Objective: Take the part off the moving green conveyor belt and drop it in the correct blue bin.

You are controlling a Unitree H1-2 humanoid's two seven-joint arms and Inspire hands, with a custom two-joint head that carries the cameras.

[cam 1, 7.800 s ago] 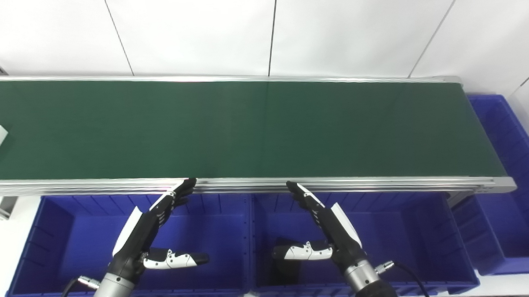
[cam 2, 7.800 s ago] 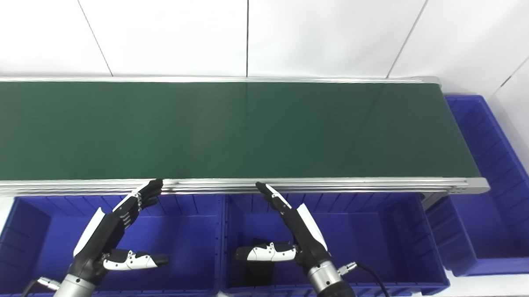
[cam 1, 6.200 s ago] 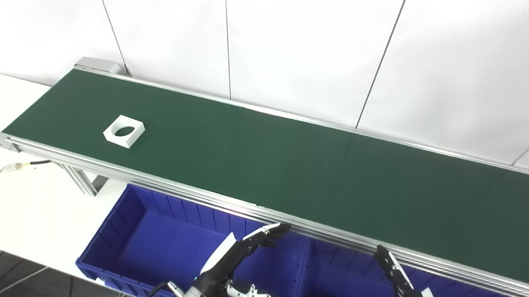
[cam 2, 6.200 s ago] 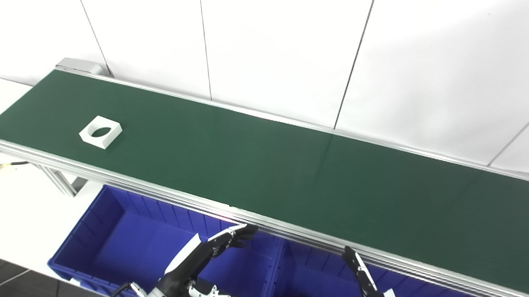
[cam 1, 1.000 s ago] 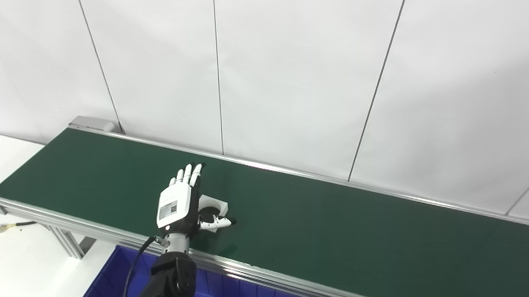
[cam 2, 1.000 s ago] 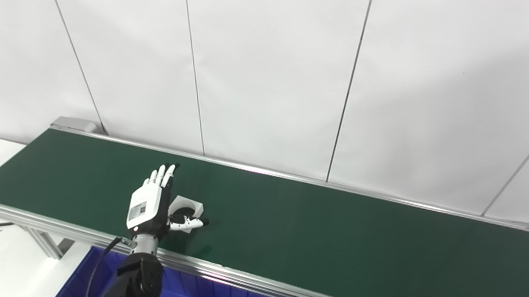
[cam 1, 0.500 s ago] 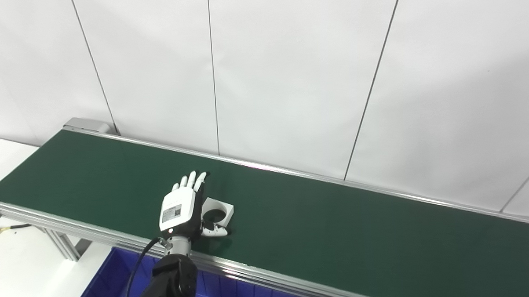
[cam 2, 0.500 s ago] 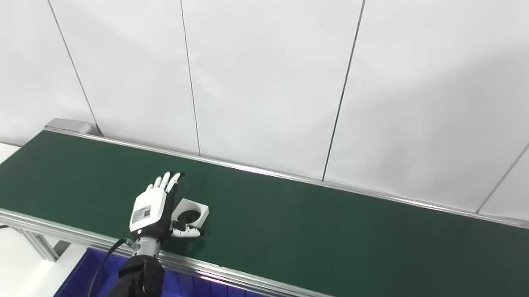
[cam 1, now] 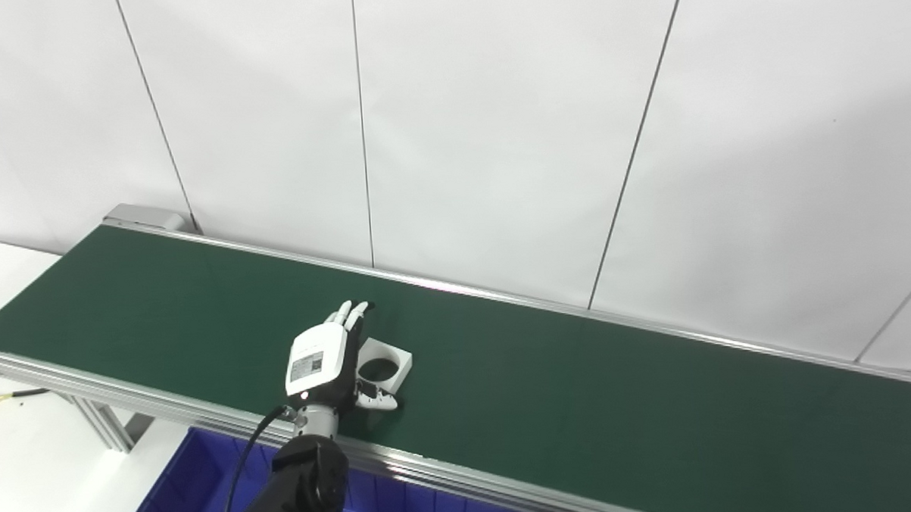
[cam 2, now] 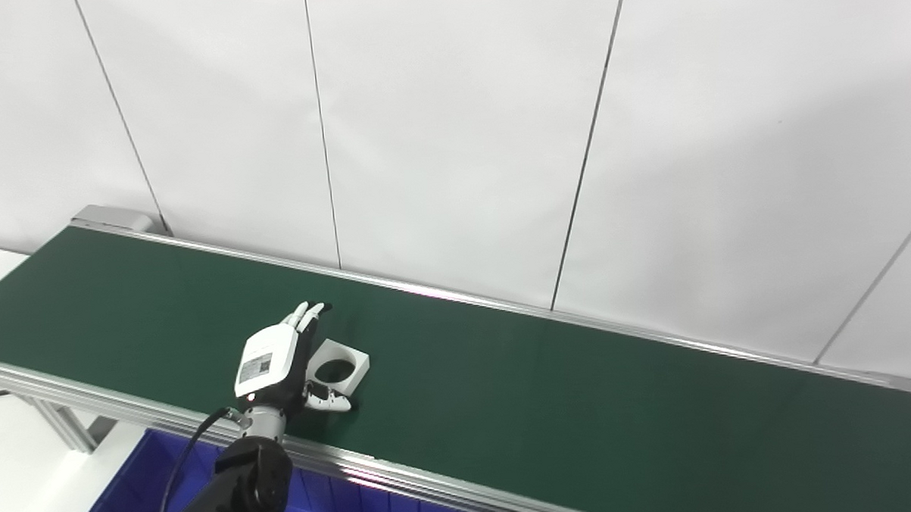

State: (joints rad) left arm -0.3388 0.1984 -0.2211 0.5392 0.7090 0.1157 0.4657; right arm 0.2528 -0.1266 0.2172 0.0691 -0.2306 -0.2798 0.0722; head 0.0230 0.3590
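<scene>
Change since the previous second: the part (cam 1: 384,368), a flat white square block with a round hole, has travelled rightward along the conveyor belt (cam 1: 582,403), and the left hand (cam 1: 319,364) has followed it, closing in beside its left edge. Fingers (cam 1: 349,314): extended and held together, reaching past the part's far-left corner, not curled; thumb splayed low along the part's near edge; nothing gripped, hand spread and empty. Contact between thumb and part cannot be told. Part: lying flat on the belt, nearer the belt's front rail (cam 1: 448,476) than its rear edge, in the left half of the visible run. Right hand: out of sight. Blue bin (cam 1: 198,485): only a portion shows below the front rail, under the left forearm. Step in hand, as judged: closing on the part, pickup not yet made. Handling note: match the belt's drift while curling the fingers over the far edge and pressing the thumb against the near edge; pinch across the solid sides, not into the hole; lift straight up before swinging back toward the bin. Risk: a late closure may nudge the flat block away.
</scene>
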